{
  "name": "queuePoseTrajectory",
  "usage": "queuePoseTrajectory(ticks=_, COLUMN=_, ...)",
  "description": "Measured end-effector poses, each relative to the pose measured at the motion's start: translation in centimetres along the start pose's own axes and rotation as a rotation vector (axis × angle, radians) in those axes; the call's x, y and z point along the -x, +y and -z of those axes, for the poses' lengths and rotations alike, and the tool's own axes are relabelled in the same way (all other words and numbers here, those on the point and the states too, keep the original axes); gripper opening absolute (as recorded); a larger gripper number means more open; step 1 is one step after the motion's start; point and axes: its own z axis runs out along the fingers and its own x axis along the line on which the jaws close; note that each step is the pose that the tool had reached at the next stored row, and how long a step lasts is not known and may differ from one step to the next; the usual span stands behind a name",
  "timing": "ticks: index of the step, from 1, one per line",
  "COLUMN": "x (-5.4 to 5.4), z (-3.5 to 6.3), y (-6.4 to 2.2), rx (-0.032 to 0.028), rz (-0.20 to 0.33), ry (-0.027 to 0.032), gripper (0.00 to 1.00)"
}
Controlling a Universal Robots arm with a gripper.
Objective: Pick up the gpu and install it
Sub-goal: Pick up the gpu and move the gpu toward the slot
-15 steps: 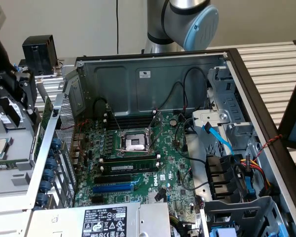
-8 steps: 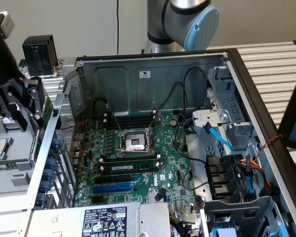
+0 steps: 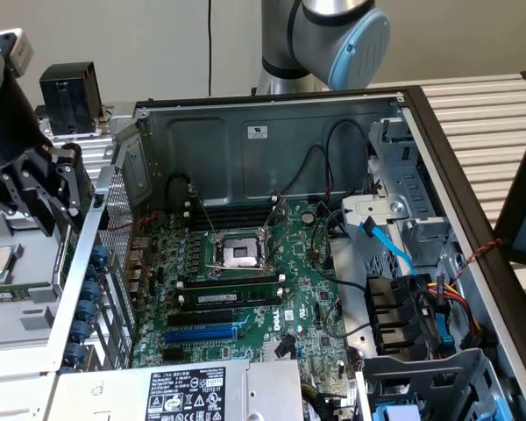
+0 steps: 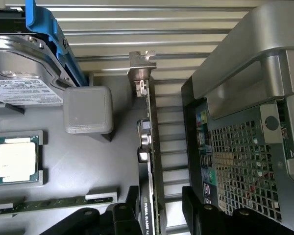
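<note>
Gripper point(image 4: 159, 196) stood released, fingers point(image 4: 196, 210) astride the gpu point(image 4: 148, 142) standing on edge in the gray parts tray point(image 4: 103, 166) beside the computer case point(image 4: 245, 161); an off-centre closure could have tilted the thin card and spoiled the grasp.

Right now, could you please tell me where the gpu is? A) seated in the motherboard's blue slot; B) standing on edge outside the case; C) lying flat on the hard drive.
B: the gpu stands on edge in the grey parts tray, outside the case, framed by the open pincer; the blue slot holds no card.
</note>
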Motion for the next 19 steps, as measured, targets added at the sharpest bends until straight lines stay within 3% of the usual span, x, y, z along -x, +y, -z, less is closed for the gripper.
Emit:
queuePoseTrajectory(ticks=4, x=-0.3, z=-0.39, y=-0.11, rx=0.0022, rz=-0.011, ry=-0.0015, gripper=0.48)
queuePoseTrajectory(ticks=9, x=-0.6, z=-0.87, y=-0.26, rx=0.0165, rz=-0.021, ry=-0.0017, gripper=0.48)
queuePoseTrajectory(ticks=14, x=-0.8, z=-1.60, y=-0.44, rx=0.0226, rz=-0.032, ry=-0.0028, gripper=0.48)
queuePoseTrajectory(ticks=19, x=-1.0, z=-2.37, y=-0.48, rx=0.0211, rz=-0.054, ry=-0.0078, gripper=0.48)
